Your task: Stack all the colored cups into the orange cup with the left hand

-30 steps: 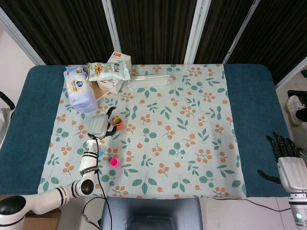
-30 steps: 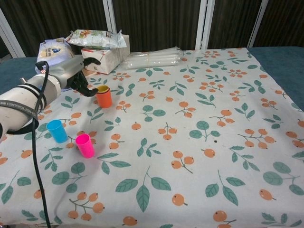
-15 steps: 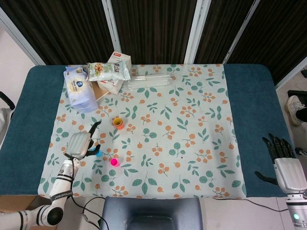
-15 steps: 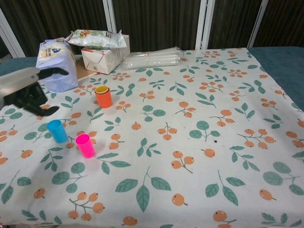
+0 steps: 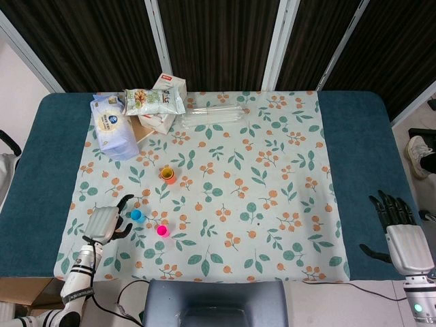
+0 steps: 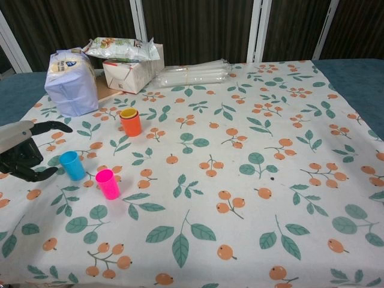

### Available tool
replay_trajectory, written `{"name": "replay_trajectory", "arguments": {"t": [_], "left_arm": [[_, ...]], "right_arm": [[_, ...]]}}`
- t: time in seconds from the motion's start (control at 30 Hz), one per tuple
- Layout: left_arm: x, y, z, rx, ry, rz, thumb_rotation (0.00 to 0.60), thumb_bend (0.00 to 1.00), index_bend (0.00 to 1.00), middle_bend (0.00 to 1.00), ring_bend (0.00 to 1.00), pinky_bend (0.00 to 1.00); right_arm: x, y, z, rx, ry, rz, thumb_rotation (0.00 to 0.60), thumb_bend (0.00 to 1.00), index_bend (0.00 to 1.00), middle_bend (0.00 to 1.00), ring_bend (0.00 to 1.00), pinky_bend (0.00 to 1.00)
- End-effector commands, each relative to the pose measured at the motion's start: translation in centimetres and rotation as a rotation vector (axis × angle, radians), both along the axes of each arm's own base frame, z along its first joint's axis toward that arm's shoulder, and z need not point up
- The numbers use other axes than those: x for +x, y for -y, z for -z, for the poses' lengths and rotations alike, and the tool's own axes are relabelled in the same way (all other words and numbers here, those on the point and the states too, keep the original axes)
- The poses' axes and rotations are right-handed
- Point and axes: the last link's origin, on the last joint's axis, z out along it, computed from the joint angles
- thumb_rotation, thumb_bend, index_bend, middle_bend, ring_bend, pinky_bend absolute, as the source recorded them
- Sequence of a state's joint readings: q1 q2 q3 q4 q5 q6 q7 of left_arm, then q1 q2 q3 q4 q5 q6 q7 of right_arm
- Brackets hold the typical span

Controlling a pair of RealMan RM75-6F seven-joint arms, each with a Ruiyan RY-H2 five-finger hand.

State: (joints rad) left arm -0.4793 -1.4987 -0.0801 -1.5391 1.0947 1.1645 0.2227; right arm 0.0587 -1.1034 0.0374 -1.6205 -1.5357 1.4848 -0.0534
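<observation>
- The left hand [image 5: 105,223] sits at the lower left of the head view, over the floral tablecloth [image 5: 272,197]. Its fingers are spread and curved, and it holds nothing.
- In the chest view the same left hand [image 6: 21,153] shows at the left edge, its dark fingers [image 6: 48,126] arched toward the blue cup [image 6: 72,165]. The cup stands just beside it, with a gap between them.
- The pink cup [image 6: 107,183] stands upright just right of and below the blue one in the chest view, close to it but apart.
- The orange cup [image 6: 130,123] stands upright further up the frame, well apart from those two. A yellow cup [image 6: 128,112] is nested inside it, only its rim showing.
- In the head view the orange cup [image 5: 167,176] lies left of centre, with the blue cup [image 5: 136,215] and the pink cup [image 5: 162,230] below it toward the lower left.
- The right hand [image 5: 396,228] is at the lower right edge of the head view, over the teal table cover [image 5: 361,157]. It is empty, with its dark fingers extended upward and apart.
- At the upper left of the head view lie a blue-and-white wrapped pack [image 5: 112,127], a snack bag [image 5: 154,101] resting on a white carton [image 5: 163,105], and a clear plastic sleeve [image 5: 214,114] lying flat to their right.
</observation>
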Motion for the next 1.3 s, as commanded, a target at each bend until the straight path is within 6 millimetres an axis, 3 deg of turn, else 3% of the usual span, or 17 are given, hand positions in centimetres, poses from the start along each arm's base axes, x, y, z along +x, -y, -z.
{"name": "replay_trajectory", "arguments": {"t": [0.03, 0.27, 0.63, 0.97, 1.07, 1.3], "left_arm": [[0.0, 0.0, 0.9, -0.011, 0.013, -0.002, 0.6, 0.36, 0.23, 1.0, 1.0, 1.0], [-0.3, -0.3, 1.9, -0.018, 0.02, -0.021, 0.6, 0.36, 0.32, 1.0, 1.0, 1.0], [0.2, -0.9, 2.5, -0.021, 0.06, -0.021, 0.6, 0.36, 0.39, 1.0, 1.0, 1.0], [0.4, -1.6, 2.4, -0.004, 0.074, -0.021, 0.6, 0.36, 0.56, 1.0, 1.0, 1.0], [1.6, -2.6, 1.6, 0.031, 0.098, 0.004, 0.6, 0.36, 0.57, 1.0, 1.0, 1.0], [7.8, -7.1, 0.0, 0.135, 0.182, 0.087, 0.6, 0.36, 0.57, 1.0, 1.0, 1.0]], "right_arm": [[0.0, 0.0, 0.0, -0.002, -0.002, 0.001, 0.6, 0.17, 0.0, 0.0, 0.0, 0.0], [-0.1, 0.0, 0.0, -0.002, -0.001, 0.002, 0.6, 0.17, 0.0, 0.0, 0.0, 0.0], [0.0, 0.0, 0.1, -0.005, -0.006, 0.003, 0.6, 0.17, 0.0, 0.0, 0.0, 0.0], [-0.1, 0.0, 0.0, -0.005, -0.004, 0.006, 0.6, 0.17, 0.0, 0.0, 0.0, 0.0], [-0.1, 0.0, 0.0, -0.006, -0.003, 0.007, 0.6, 0.17, 0.0, 0.0, 0.0, 0.0], [-0.1, 0.1, 0.1, -0.005, -0.005, 0.009, 0.6, 0.17, 0.0, 0.0, 0.0, 0.0]]}}
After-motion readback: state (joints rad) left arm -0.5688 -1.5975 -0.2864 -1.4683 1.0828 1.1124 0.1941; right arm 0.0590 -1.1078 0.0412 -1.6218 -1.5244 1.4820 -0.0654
